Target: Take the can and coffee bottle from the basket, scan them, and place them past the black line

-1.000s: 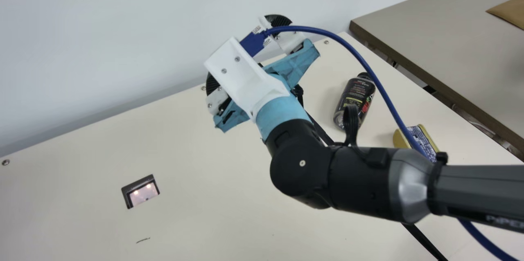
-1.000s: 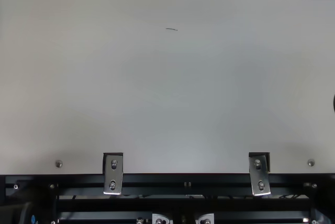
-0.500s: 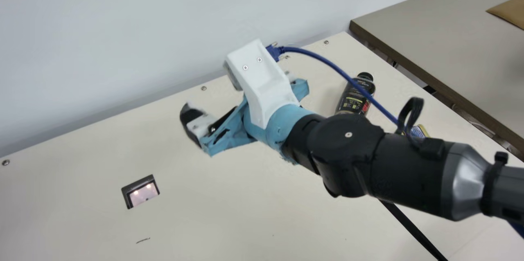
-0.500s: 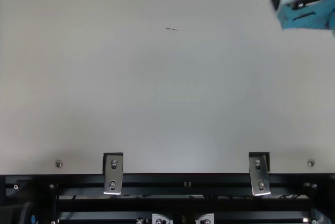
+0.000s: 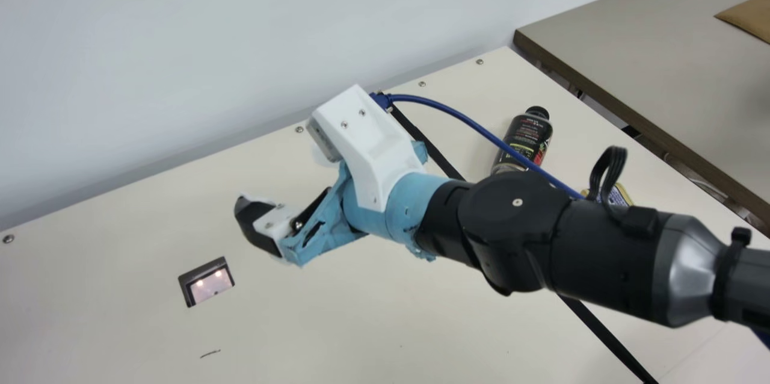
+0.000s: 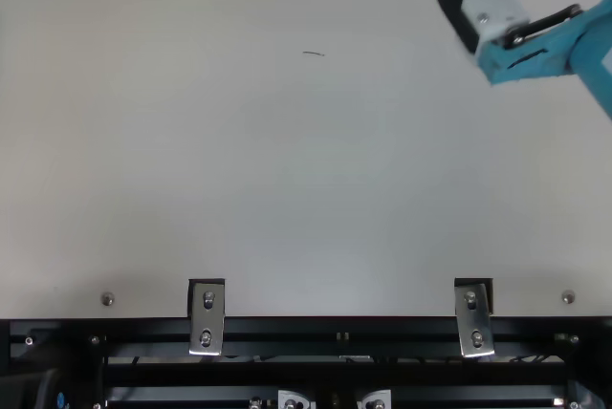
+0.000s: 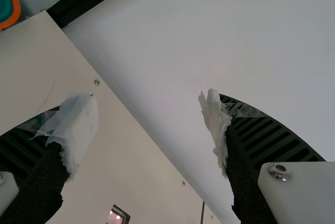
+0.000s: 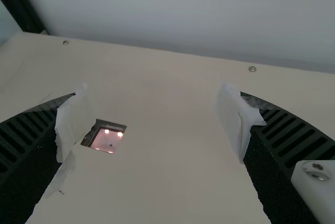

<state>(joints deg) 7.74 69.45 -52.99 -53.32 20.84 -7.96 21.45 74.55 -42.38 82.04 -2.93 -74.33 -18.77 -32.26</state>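
Past black line [image 5: 610, 338] – coffee bottle [image 5: 529, 132] and can [image 5: 619, 196]; right gripper [image 5: 284, 186] open.

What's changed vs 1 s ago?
The right gripper swung left and back toward the robot, nearing the lit square scanner window. Nothing was gripped or released. The dark cylindrical coffee bottle and gold-edged can stayed put past the black line.

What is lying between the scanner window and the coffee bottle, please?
The black line runs between the scanner window and the coffee bottle, as the main view shows; the right arm hangs over part of that stretch.
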